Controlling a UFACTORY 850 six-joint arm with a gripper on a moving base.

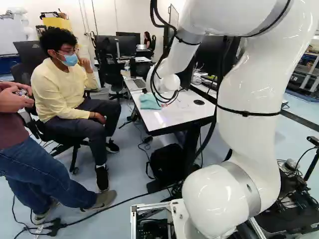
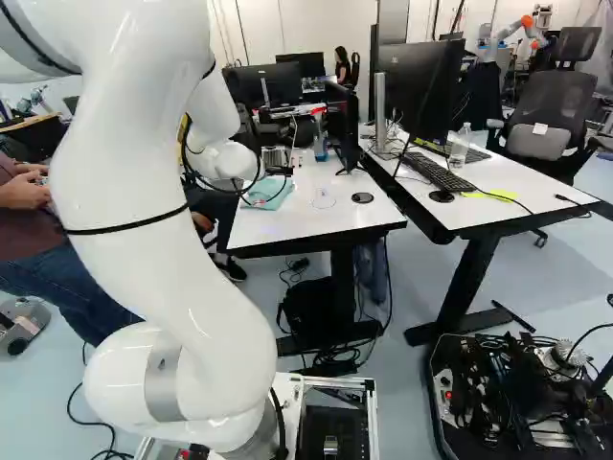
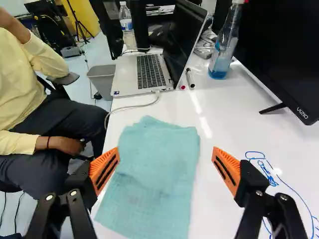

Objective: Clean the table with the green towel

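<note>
The green towel [image 3: 154,179] lies flat, slightly wrinkled, on the white table [image 3: 227,114] along its edge by the seated person; it also shows in the left base view as a small green towel [image 1: 148,101]. My gripper [image 3: 166,162] is wide open above the towel in the wrist view. One orange pad [image 3: 104,171] overlaps the towel's side edge in view; the other is over bare tabletop. Nothing is between them in a grip. Blue marker lines [image 3: 266,172] are drawn on the table beside the towel. In the base views the gripper cannot be made out behind the wrist.
Ahead of the towel stand an open laptop [image 3: 149,69], two markers [image 3: 190,78] and a bottle with blue liquid [image 3: 223,47]. A monitor [image 3: 284,55] stands beside them. A person [image 1: 65,89] sits close by the table's edge. A second desk [image 2: 508,177] holds a keyboard.
</note>
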